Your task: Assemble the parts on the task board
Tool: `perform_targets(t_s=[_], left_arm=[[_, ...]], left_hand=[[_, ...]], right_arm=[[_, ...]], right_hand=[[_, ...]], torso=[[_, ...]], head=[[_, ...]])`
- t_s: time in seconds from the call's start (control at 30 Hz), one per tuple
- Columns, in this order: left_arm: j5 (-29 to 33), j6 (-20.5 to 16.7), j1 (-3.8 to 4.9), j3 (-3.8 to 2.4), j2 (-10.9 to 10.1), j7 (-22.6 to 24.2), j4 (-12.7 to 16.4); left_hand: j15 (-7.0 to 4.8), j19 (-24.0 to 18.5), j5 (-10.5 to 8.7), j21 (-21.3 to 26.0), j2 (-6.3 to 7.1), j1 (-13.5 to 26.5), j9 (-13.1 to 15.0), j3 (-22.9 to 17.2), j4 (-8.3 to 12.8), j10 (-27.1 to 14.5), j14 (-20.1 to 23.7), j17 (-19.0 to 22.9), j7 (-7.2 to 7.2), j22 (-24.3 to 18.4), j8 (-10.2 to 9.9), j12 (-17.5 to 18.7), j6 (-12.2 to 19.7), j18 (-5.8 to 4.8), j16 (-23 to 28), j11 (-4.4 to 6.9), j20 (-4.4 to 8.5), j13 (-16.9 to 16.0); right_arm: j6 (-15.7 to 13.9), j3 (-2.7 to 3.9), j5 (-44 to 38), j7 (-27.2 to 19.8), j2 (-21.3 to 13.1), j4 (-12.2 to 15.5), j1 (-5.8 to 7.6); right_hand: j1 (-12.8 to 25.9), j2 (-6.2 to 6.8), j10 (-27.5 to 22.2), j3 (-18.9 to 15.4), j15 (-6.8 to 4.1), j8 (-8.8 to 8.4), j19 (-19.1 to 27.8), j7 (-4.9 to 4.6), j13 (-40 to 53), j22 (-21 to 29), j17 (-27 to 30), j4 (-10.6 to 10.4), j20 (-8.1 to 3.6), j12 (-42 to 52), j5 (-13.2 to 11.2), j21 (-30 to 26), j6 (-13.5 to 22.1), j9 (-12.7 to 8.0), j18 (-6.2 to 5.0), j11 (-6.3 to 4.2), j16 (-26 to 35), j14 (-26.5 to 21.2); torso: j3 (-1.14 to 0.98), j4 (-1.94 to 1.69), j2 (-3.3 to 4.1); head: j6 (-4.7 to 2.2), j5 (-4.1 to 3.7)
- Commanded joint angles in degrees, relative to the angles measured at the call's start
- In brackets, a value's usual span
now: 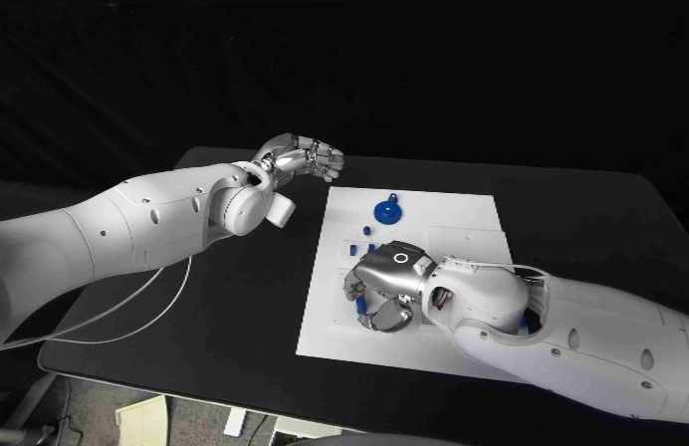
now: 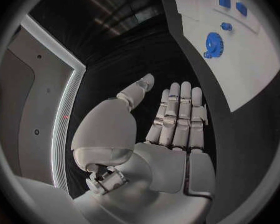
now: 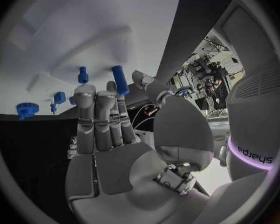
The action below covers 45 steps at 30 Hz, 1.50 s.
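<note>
The white task board [image 1: 431, 252] lies in the middle of the black table. A blue gear [image 1: 387, 210] [image 2: 213, 45] sits near its far end, with small blue parts [image 1: 366, 232] just nearer. My right hand [image 1: 385, 289] hovers low over the board's near left part. In the right wrist view a blue peg [image 3: 120, 79] stands between the thumb and a fingertip of that hand [image 3: 109, 129], not pinched. My left hand [image 1: 302, 157] [image 2: 171, 129] hangs above the table beyond the board's far left corner, fingers straight and apart from the thumb, holding nothing.
A second blue peg [image 3: 83, 74] stands in the board beyond the right hand's fingertips, beside small blue pieces [image 3: 59, 97] and the gear [image 3: 28, 108]. Two flat blue pieces [image 2: 232, 4] lie farther along the board. Bare black table [image 1: 244, 297] surrounds the board.
</note>
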<state>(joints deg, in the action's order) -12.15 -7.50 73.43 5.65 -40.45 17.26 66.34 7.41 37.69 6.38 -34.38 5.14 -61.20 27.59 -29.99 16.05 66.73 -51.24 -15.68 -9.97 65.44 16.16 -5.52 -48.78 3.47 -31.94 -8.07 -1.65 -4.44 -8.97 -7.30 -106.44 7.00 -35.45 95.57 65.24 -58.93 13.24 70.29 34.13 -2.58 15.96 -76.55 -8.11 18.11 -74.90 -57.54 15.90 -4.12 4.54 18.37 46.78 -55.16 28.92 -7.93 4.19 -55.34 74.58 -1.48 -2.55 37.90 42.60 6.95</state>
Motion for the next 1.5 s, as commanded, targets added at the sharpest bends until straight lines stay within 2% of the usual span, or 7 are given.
perform_targets(t_s=[0.03,0.53,0.9,1.03,1.23,1.3,1.5], left_arm=[[0.3,0.87,0.03,-0.04,0.07,0.26,0.05],[0.3,0.86,0.03,-0.03,-0.02,0.23,-0.02],[0.3,0.74,0.03,-0.03,0.03,0.25,-0.24],[0.32,0.65,0.03,-0.02,0.14,0.26,-0.49],[0.71,0.59,-0.02,0.01,0.28,0.28,-0.78],[0.86,0.58,-0.08,0.03,0.36,0.26,-0.89],[1.1,0.46,-0.25,0.05,0.42,0.31,-0.87]], left_hand=[[0.06,0.42,-0.35,0.22,0.07,0.42,-0.06,0.09,-0.13,-0.45,-0.03,-0.1,0.01,0.08,0.22,0.34,0.3,0.52,0.27,0.08,-0.06,0.05],[0.06,0.41,-0.36,0.26,0.1,0.43,-0.07,0.09,-0.11,-0.47,-0.01,-0.16,0.0,0.11,0.22,0.36,0.32,0.53,0.32,0.07,-0.06,0.05],[0.07,0.42,-0.37,0.28,0.11,0.45,-0.08,0.1,-0.11,-0.47,-0.01,-0.21,0.0,0.13,0.23,0.36,0.33,0.53,0.35,0.07,-0.06,0.05],[0.07,0.42,-0.38,0.28,0.11,0.47,-0.08,0.11,-0.12,-0.47,-0.01,-0.23,0.0,0.14,0.23,0.36,0.33,0.53,0.36,0.07,-0.06,0.05],[0.07,0.42,-0.38,0.29,0.12,0.5,-0.08,0.11,-0.13,-0.47,-0.02,-0.26,0.0,0.15,0.24,0.36,0.32,0.53,0.38,0.07,-0.07,0.05],[0.07,0.42,-0.38,0.29,0.12,0.5,-0.08,0.12,-0.13,-0.47,-0.02,-0.26,0.0,0.15,0.24,0.36,0.32,0.53,0.38,0.07,-0.07,0.04],[0.07,0.43,-0.39,0.3,0.13,0.53,-0.09,0.13,-0.14,-0.45,-0.03,-0.29,0.0,0.17,0.25,0.36,0.32,0.53,0.4,0.07,-0.07,0.04]], right_arm=[[-2.06,0.01,0.35,-0.4,-0.25,0.12,-0.05],[-7.33,0.57,8.54,-3.75,-4.11,2.94,0.52],[-8.75,5.62,33.68,-6.75,-9.76,4.63,2.76],[-6.64,6.37,39.41,-6.14,-12.01,2.99,4.74],[2.69,6.42,41.15,-0.81,-14.18,-2.69,7.86],[6.84,6.41,43.42,2.35,-15.09,-4.63,8.3],[10.89,5.9,46.73,8.49,-18.37,-4.65,8.37]], right_hand=[[-0.1,0.51,-0.61,-0.42,0.44,-0.31,0.49,-0.61,-0.12,-0.2,0.24,0.07,0.12,-0.34,-0.27,-0.36,1.13,-0.17,-7.07,0.14,0.28,-0.09],[2.38,2.51,-3.78,-4.6,1.42,-1.67,0.96,-2.14,-1.17,-0.27,0.97,-0.12,0.59,-0.75,0.0,-0.98,4.28,-1.14,-7.07,1.14,0.13,-0.63],[4.65,1.3,-3.92,-7.03,1.43,-1.38,1.29,-2.22,-1.86,-0.06,1.43,-1.13,0.45,-0.14,-0.97,-1.75,4.68,-1.25,-7.07,1.16,0.02,-1.12],[4.18,-0.91,-1.36,-7.36,0.59,-0.7,1.08,-1.77,-1.12,-0.27,1.57,-0.64,0.3,1.34,-1.36,-1.63,3.85,-1.05,-7.07,0.27,-0.26,-0.94],[2.93,-4.59,6.39,-6.58,-1.97,-0.19,-0.98,0.18,6.43,-0.74,1.63,-1.0,-0.83,11.29,-4.55,-0.6,3.07,-0.8,-7.07,-2.51,-1.22,0.55],[1.86,-3.88,4.05,-4.17,-3.05,-0.18,-1.8,0.88,14.83,-0.75,1.76,-2.12,-1.61,19.49,-6.2,-0.37,2.77,-0.7,-7.07,-3.55,-1.38,1.09],[5.92,-4.76,-1.84,-4.85,-3.08,0.19,-2.77,1.73,35.07,-1.42,-1.62,-5.29,-1.87,40.22,-6.53,1.9,1.92,0.33,-7.07,-4.26,-5.73,1.73]], torso=[[-0.03,-0.01,0.02],[-0.02,0.03,-0.02],[-0.06,0.07,-0.05],[-0.06,0.12,-0.09],[0.1,0.33,-0.31],[0.15,0.51,-0.47],[0.18,0.58,-0.82]], head=[[-0.06,-0.07],[-0.55,-0.34],[-2.06,-1.78],[-2.95,-3.05],[-3.87,-5.18],[-4.04,-5.73],[-4.11,-7.1]])
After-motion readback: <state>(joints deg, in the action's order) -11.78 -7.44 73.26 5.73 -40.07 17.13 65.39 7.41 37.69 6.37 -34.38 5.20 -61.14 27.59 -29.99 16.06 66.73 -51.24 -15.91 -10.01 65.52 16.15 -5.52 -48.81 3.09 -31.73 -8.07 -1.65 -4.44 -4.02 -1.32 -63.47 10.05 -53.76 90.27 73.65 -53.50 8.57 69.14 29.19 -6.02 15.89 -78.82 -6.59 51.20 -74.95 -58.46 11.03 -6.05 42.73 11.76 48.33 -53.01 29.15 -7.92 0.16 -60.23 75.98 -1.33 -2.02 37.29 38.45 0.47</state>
